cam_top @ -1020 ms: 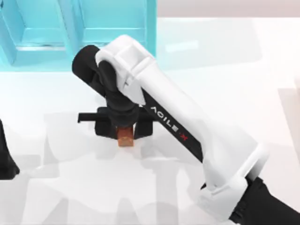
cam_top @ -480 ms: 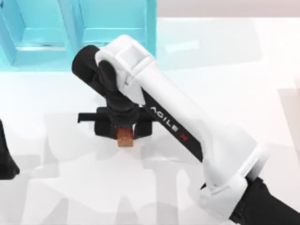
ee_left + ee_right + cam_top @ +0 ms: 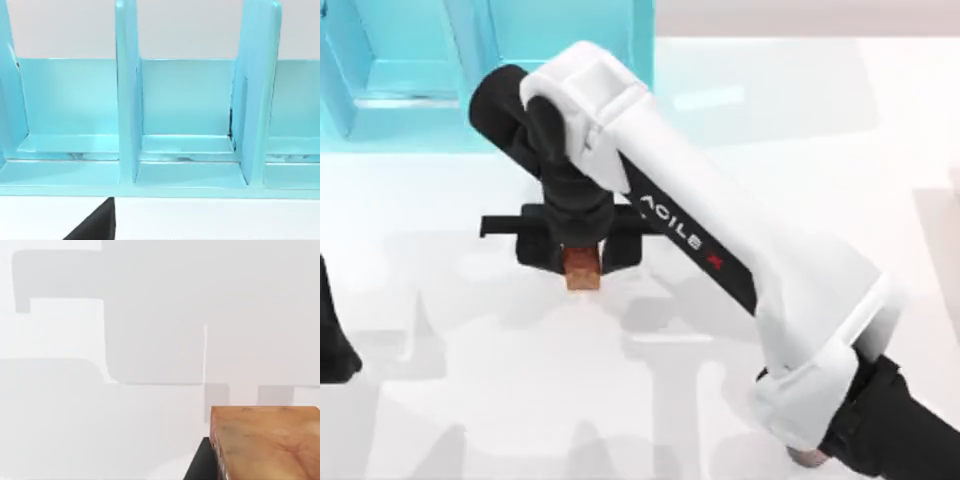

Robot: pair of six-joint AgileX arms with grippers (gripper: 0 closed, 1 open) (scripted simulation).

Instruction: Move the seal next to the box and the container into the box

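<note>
Above white table (image 3: pixel 470 400), right tool (image 3: pixel 582 262) clenching seal (image 3: pixel 583 270) has risen slightly.

The right arm (image 3: pixel 720 260) is showing white lettering "AGILE" and a red "X", running toward four o'clock.

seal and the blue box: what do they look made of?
Seal: looks like polished stone or glazed wood, hard to say which. Signs: orange-brown mottled surface with faint veining and flat, sharp-edged faces in the right wrist view. Held in the right claw.
Box: likely painted wood or plastic. Signs: uniform turquoise, smooth slightly glossy panels, upright dividers.
</note>
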